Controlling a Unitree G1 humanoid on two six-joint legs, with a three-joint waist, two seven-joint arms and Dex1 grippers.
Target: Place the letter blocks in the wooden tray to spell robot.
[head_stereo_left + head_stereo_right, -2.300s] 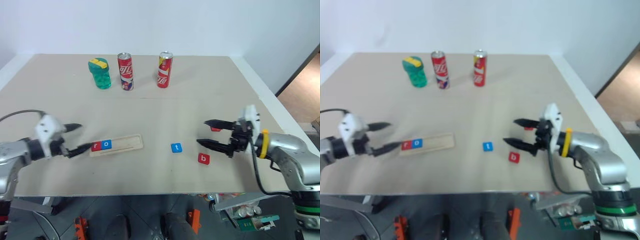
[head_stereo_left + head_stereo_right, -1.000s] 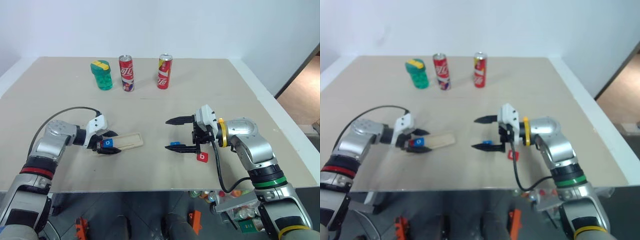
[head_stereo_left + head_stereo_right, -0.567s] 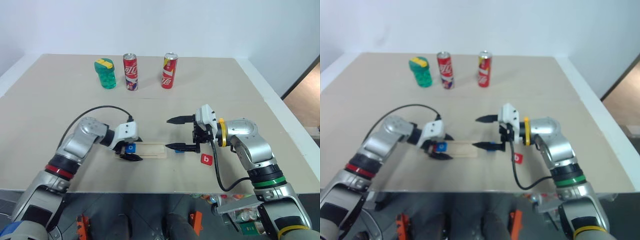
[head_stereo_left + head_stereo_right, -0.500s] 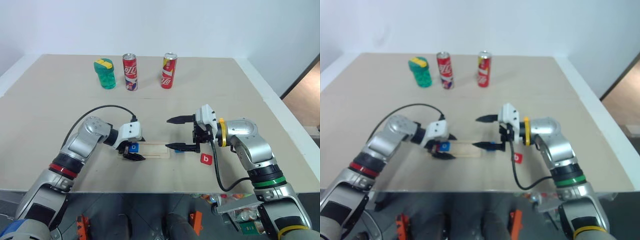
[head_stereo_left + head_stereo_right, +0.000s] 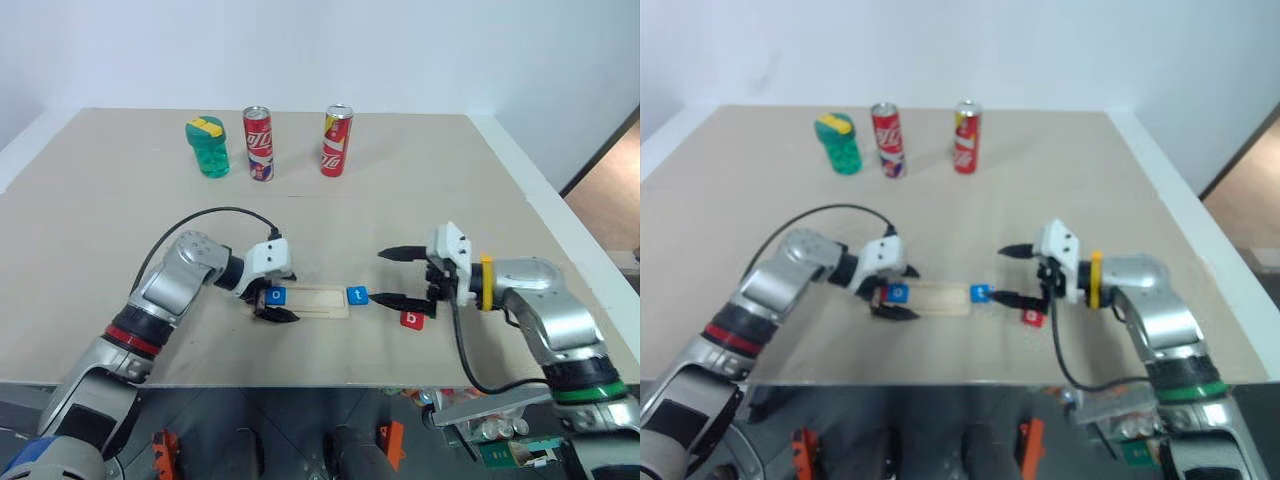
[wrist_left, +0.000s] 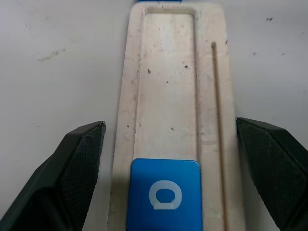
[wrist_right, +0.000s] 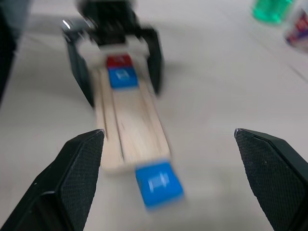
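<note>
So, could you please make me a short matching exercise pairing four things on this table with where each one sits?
Things:
1. blue o tile
2. blue t tile
3. red b tile
4. green container

Places:
A. far side, beside the cans
B. in the wooden tray
C. table, under the right gripper
D. table, at the tray's right end

Pairs: 1-B, 2-D, 3-C, 4-A

The wooden tray (image 5: pixel 308 298), a long pale strip with a shallow groove, lies flat near the table's front edge with a red tile (image 7: pixel 119 61) and a blue "o" tile (image 6: pixel 163 193) side by side in its left end. A blue "t" tile (image 5: pixel 357 296) lies flat on the table, touching the tray's right end. A red "b" tile (image 5: pixel 410 319) lies on the table a little farther right.
</note>
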